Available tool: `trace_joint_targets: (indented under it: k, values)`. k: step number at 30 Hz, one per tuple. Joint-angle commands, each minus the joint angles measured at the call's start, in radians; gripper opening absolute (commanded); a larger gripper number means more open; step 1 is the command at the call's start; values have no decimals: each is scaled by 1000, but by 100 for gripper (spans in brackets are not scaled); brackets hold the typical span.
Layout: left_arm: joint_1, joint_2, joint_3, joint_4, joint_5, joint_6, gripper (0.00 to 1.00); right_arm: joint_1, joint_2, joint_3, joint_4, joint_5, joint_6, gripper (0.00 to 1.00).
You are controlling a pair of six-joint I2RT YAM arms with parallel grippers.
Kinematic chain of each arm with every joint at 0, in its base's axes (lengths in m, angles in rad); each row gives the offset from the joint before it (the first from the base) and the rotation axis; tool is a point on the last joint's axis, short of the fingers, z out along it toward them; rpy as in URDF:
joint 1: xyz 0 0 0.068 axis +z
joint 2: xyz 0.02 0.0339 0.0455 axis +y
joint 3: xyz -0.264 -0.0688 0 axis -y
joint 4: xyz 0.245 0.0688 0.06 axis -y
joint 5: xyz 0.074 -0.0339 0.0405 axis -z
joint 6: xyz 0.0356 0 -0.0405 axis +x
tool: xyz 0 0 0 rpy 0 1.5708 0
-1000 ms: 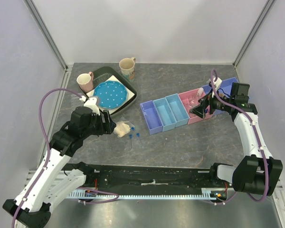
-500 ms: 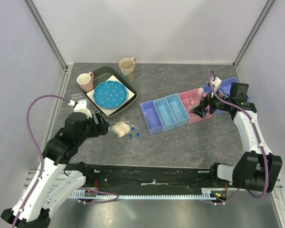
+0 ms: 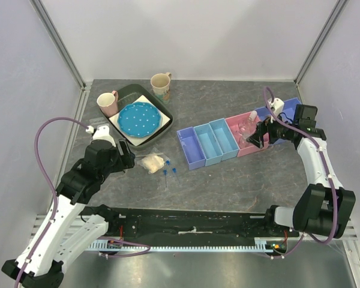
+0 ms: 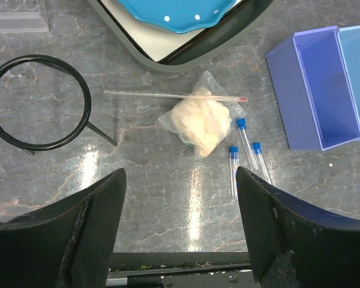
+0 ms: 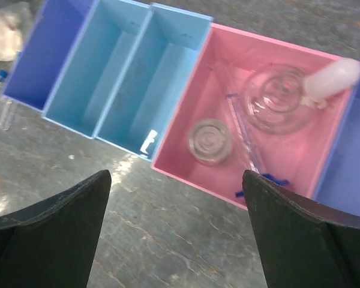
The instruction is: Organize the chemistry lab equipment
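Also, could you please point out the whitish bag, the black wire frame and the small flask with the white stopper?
whitish bag (image 4: 198, 123), left wrist view, middle of the bag.
black wire frame (image 4: 87, 103), left wrist view, right side of its ring.
small flask (image 5: 275, 99), right wrist view, its round body.

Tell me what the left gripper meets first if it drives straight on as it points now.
Probably the whitish bag, lying ahead of the left gripper between its open jaws. Depth is unclear, so bare table may come first.
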Motion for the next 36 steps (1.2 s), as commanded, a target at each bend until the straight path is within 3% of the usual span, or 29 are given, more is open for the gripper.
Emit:
trace_joint_targets:
  k: [1, 3, 8, 13, 19, 23, 28, 30, 34, 36]
  values:
    - [-3, -9, 57, 50, 40, 80, 80, -24, 25, 84, -8, 170, -55, 98]
    - [-3, -15, 44, 95, 83, 123, 80, -39, 104, 200, -70, 274, -121, 98]
    - [-3, -5, 21, 170, 124, 157, 79, -105, 356, 466, -269, 347, -310, 98]
    - [-3, 20, 7, 256, 132, 195, 79, -125, 523, 650, -375, 416, -713, 98]
    - [-3, 55, -8, 310, 116, 232, 79, -113, 792, 890, -446, 519, -767, 91]
    - [-1, 50, -9, 314, 104, 235, 79, -94, 879, 946, -446, 607, -758, 77]
    - [-1, 35, -8, 305, 98, 229, 79, -79, 935, 959, -446, 634, -756, 68]
    - [-1, 31, -3, 296, 97, 224, 79, -77, 945, 963, -444, 643, -753, 59]
    - [-1, 18, 10, 284, 97, 220, 79, -73, 962, 985, -455, 648, -735, 24]
    - [-1, 15, 17, 276, 92, 220, 79, -71, 950, 988, -459, 632, -738, 17]
